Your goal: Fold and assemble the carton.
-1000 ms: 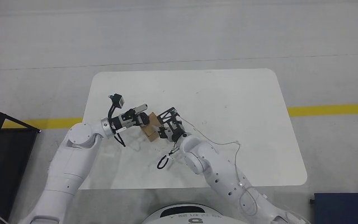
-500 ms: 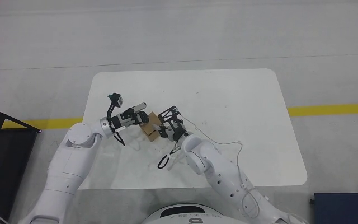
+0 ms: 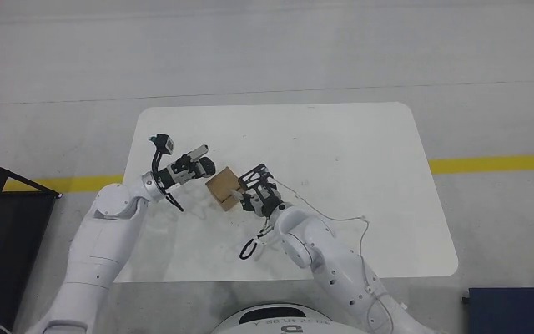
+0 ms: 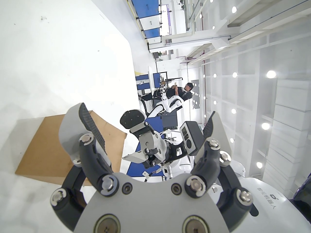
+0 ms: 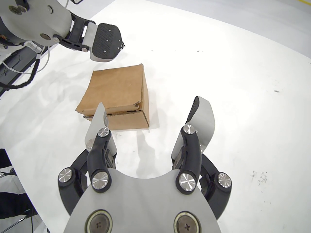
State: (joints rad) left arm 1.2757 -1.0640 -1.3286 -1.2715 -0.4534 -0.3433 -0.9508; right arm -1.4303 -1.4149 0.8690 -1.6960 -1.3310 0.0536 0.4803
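Carton point(image 5: 116, 90) sits on bench point(image 3: 350, 150) between both arms, held by neither | left gripper point(image 3: 203, 160) fingers spread, just beside it | right gripper point(image 5: 149, 105) fingers spread, empty | risk: end seam looks loose; a one-sided push may slide the carton or pop the flaps.

A small brown cardboard carton point(image 3: 223, 188) sits on the white rounded table point(image 3: 359, 142), toward its nine o'clock side. The left tool point(image 3: 204, 165) hangs just beside the carton at ten o'clock, and the right tool point(image 3: 250, 194) just beside it at three o'clock. A yellow floor stripe point(image 3: 484, 164) runs off at the table's three o'clock.
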